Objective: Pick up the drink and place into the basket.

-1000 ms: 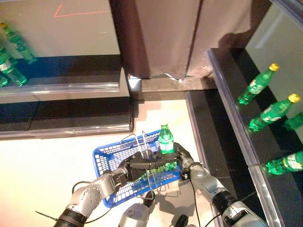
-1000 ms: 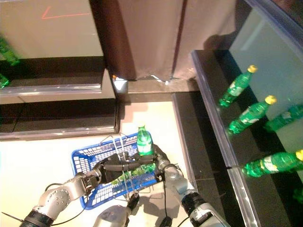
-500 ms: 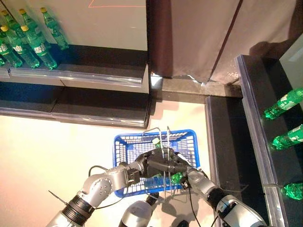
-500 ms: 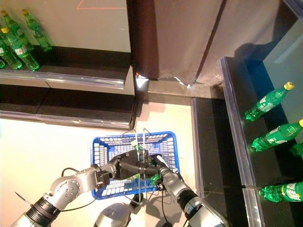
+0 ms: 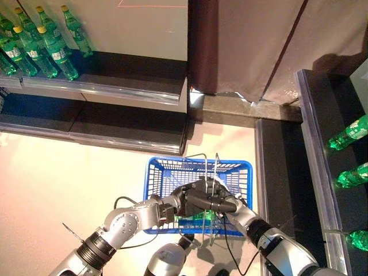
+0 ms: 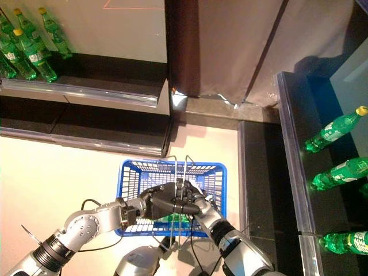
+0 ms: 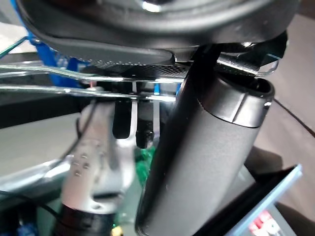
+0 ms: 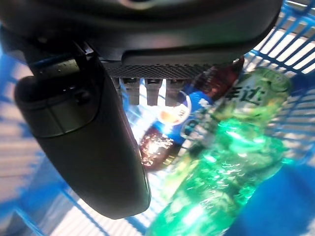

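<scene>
The green drink bottle (image 8: 216, 167) lies low inside the blue basket (image 5: 238, 172), beside a dark bottle with a blue and white label (image 8: 189, 115) that is already in there. My right hand (image 5: 227, 204) reaches down over the basket's rim; from my right wrist the bottle shows just past my thumb and fingers, with a gap of light between them, so I judge my fingers have let go, though I cannot tell for sure whether any still touch it. My left hand (image 5: 187, 198) is curled round the wire handles (image 5: 210, 172) and carries the basket off the floor. I take this as the end of the placing step: the drink looks down among the others. Next I should draw my right hand out to the right from under the handles without snagging the wires, keeping the basket level. More green bottles (image 5: 40, 43) stand on the shelf (image 5: 103, 92) to my left
</scene>
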